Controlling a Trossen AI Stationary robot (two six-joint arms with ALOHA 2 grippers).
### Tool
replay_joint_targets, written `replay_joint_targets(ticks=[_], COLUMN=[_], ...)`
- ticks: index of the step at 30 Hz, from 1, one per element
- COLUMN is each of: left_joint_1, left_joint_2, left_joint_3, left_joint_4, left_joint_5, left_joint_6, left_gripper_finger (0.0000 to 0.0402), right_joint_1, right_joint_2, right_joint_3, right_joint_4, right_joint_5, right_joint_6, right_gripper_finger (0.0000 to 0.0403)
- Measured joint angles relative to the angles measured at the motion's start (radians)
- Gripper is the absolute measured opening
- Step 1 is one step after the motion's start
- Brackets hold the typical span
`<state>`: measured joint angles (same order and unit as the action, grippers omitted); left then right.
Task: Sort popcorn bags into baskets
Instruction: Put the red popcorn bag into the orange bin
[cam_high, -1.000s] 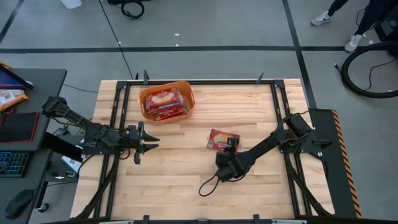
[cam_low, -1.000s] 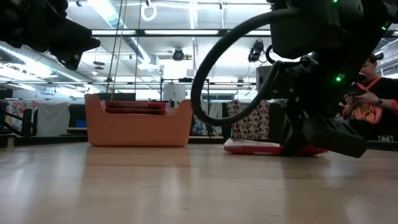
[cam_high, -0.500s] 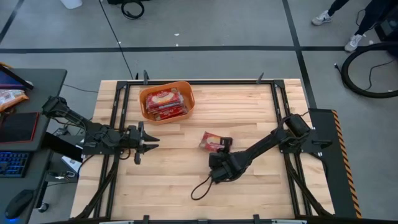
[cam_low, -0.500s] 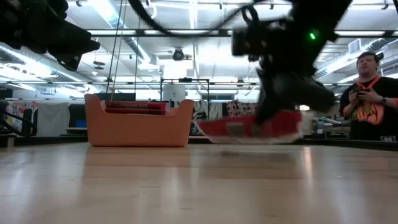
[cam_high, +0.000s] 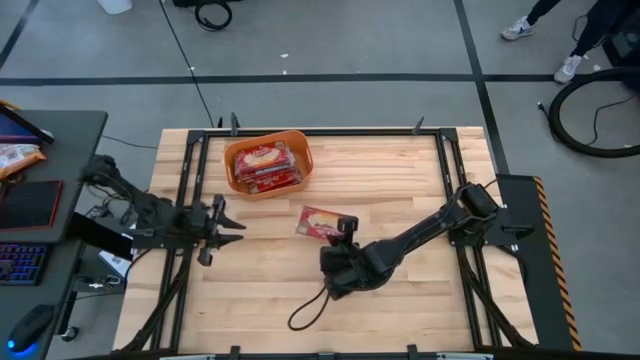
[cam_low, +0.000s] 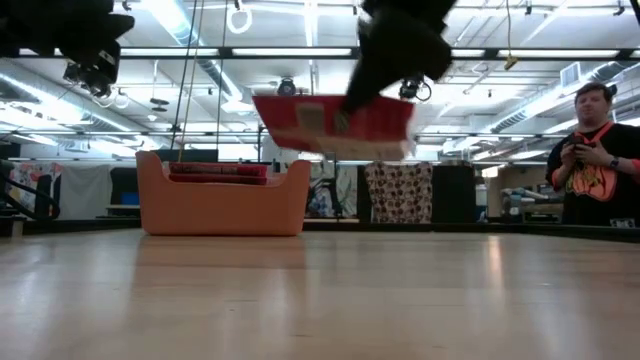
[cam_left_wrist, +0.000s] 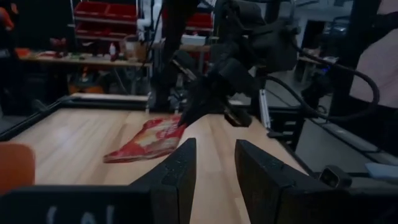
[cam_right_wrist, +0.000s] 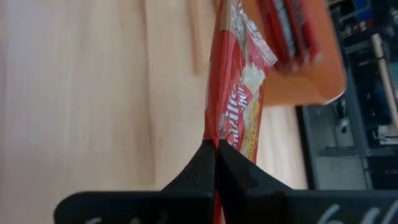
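Popcorn bag (cam_high: 320, 222) aloft over mid-table

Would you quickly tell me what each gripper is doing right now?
Left gripper: open, empty.
Right gripper: shut on a popcorn bag, lifted off the table.

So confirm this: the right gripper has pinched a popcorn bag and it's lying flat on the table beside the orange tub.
Not lying on the table. The right gripper is shut on the popcorn bag, but the low view shows it lifted well clear of the table, up in the air near the orange tub.
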<state>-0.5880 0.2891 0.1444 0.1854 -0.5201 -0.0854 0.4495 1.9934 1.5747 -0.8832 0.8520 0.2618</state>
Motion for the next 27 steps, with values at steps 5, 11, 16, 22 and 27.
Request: replay_joint_targets(ticks=[5, 11, 16, 22, 27], left_joint_1=[-0.037, -0.063, -0.067, -0.067, -0.067], left_joint_2=[-0.116, -0.249, -0.285, -0.284, -0.283], left_joint_3=[0.000, 0.000, -0.001, -0.002, -0.002], left_joint_4=[-0.076, -0.176, -0.218, -0.217, -0.218], left_joint_5=[-0.037, -0.048, -0.054, -0.057, 0.024], left_joint_6=[0.027, 0.046, 0.046, 0.040, -0.014], left_gripper_finger=[0.0117, 0.0117, 0.0117, 0.0117, 0.0117], right_joint_1=[0.000, -0.012, -0.039, -0.075, -0.134], right_joint_2=[0.000, 0.000, 0.000, 0.001, 0.001], right_joint_3=[0.046, 0.046, 0.046, 0.046, 0.046], right_joint_4=[0.069, 0.203, 0.316, 0.466, 0.557], right_joint_5=[0.040, 0.072, 0.072, 0.069, 0.022], right_joint_6=[-0.067, -0.202, -0.318, -0.484, -0.608], right_gripper_finger=[0.0007, 0.0007, 0.0007, 0.0008, 0.0008])
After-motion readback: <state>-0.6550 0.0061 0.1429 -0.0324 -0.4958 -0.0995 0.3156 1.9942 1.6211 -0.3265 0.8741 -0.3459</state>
